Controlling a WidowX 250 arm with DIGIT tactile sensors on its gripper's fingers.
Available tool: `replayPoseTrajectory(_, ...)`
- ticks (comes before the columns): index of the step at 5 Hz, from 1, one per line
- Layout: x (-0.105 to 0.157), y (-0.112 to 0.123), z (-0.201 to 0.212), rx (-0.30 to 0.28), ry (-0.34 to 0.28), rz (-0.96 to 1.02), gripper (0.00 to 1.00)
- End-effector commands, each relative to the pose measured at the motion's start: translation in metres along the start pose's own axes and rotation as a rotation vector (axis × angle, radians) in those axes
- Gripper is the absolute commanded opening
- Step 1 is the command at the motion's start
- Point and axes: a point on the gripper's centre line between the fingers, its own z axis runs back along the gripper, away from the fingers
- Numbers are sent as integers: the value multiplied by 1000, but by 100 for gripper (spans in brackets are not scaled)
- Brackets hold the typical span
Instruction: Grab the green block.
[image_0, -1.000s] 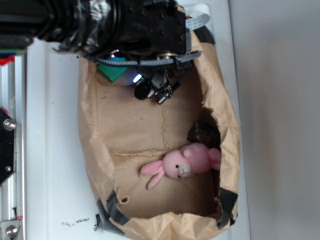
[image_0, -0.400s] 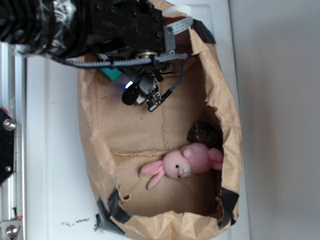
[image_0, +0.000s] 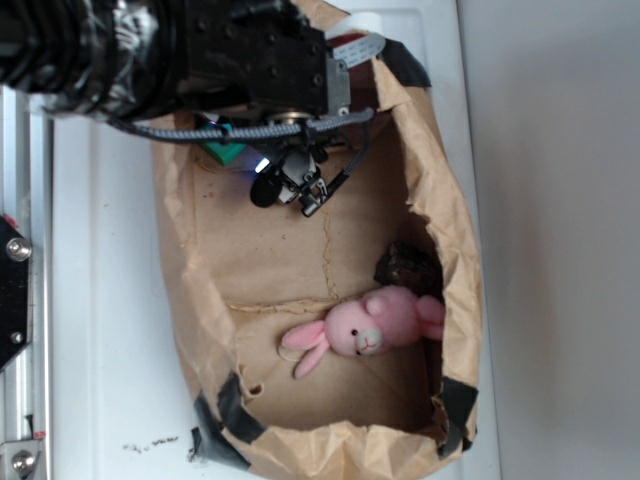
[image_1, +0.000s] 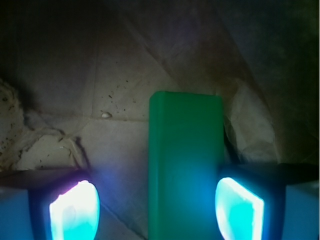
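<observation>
On my wrist feed the fingers (image_1: 75, 210) stand wide apart, glowing blue, with the green block (image_1: 185, 165) between them, just beside the right pad and well clear of the left. From outside, the block lies in the paper bag's (image_0: 200, 300) upper left corner; the pink plush bunny (image_0: 360, 330) sits lower right.

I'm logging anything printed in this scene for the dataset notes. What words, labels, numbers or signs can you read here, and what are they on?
No text can be read in either view.
White surface: a few small dark marks near its lower edge, too small to tell whether they are writing.
Green block, brown paper bag, pink plush bunny, gripper: no lettering shows.
</observation>
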Motion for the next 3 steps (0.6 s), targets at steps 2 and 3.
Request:
replayPoseTrajectory(2, 6, -4, -19, 55, -19, -1, 100)
replayPoseTrajectory(3, 10, -7, -17, 44, 14, 34, 0)
